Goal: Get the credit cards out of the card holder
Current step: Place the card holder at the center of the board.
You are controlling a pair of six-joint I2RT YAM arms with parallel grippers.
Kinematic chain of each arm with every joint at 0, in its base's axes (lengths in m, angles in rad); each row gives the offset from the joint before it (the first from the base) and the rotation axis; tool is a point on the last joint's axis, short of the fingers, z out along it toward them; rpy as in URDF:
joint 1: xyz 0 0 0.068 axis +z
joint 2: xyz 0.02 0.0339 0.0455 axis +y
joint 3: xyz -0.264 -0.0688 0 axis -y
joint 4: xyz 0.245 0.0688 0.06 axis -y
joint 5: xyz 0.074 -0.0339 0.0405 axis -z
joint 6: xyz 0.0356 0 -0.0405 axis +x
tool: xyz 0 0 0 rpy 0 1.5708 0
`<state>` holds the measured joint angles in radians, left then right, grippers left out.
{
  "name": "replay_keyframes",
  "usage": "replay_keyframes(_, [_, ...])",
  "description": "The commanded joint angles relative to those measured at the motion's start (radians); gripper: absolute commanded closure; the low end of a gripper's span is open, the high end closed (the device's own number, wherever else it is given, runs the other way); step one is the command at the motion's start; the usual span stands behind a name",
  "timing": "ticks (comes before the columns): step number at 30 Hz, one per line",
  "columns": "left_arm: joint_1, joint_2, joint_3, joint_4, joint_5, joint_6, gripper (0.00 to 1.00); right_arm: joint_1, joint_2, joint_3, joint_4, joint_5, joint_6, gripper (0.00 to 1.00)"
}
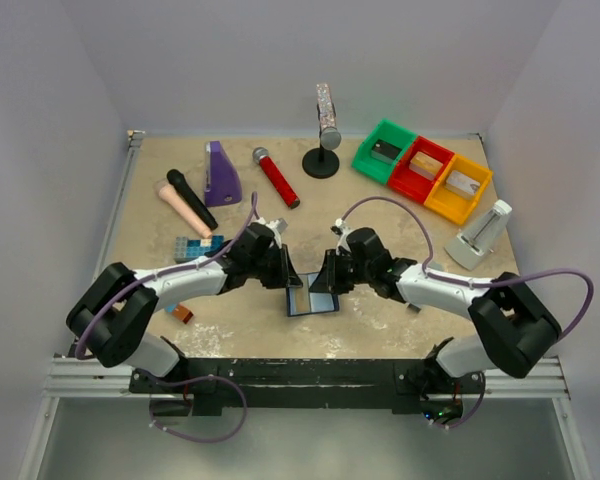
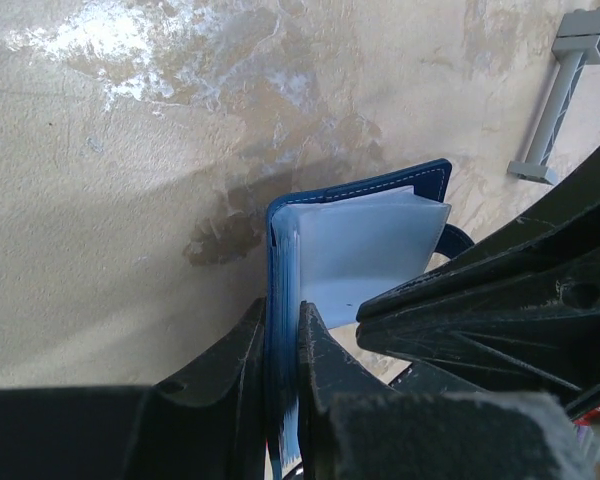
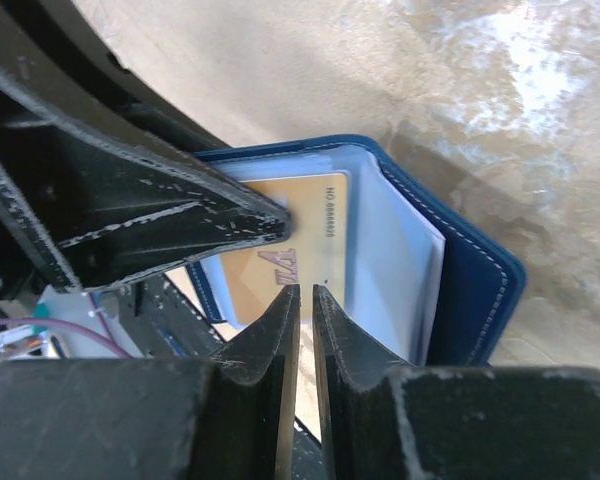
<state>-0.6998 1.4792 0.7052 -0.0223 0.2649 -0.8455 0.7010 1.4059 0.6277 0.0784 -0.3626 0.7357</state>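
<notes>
From above, the card holder (image 1: 313, 297) is held open just above the table (image 1: 400, 330), near its front edge and between the two arms. The left gripper (image 1: 289, 277) meets it from the left and the right gripper (image 1: 324, 279) from the right. A blue toy-brick block (image 1: 194, 248) lies further left. No writing can be read here.

In the left wrist view, the left fingers (image 2: 248, 352) pinch the edge of the holder, both the navy cover and the pale sleeves. The rest of the holder reaches to the right, with white stitching along its rim. The right gripper's dark body crosses it from the right.

In the right wrist view, an orange-gold card (image 3: 298, 232) sits in the clear front pocket. On it I read "NO" and a row of small digits, too fine to read surely. Below are large letters, partly hidden. The right fingers (image 3: 270, 335) are drawn almost together, with only a thin slit, and their tips are at the card's lower edge. I cannot tell if they nip the card.
</notes>
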Motion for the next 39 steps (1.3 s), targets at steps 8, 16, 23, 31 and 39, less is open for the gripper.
replay_keyframes(8, [0.028, 0.033, 0.017, 0.024, 0.051, 0.060, 1.00, -0.012, 0.070, -0.045, 0.150, -0.072, 0.033, 0.85])
replay_keyframes(16, [0.029, 0.070, 0.051, -0.068, 0.023, 0.086, 1.00, -0.017, 0.123, -0.091, 0.213, -0.079, 0.039, 0.85])
replay_keyframes(23, [0.028, 0.047, 0.050, -0.111, -0.041, 0.106, 0.74, -0.015, 0.139, -0.117, 0.241, -0.081, 0.041, 0.84])
replay_keyframes(31, [0.029, -0.009, 0.068, -0.206, -0.098, 0.097, 0.43, -0.015, 0.111, -0.140, 0.255, -0.084, 0.047, 0.79])
replay_keyframes(39, [0.029, -0.163, 0.054, -0.323, -0.226, 0.100, 0.43, -0.012, 0.030, -0.132, 0.169, -0.055, 0.002, 0.75])
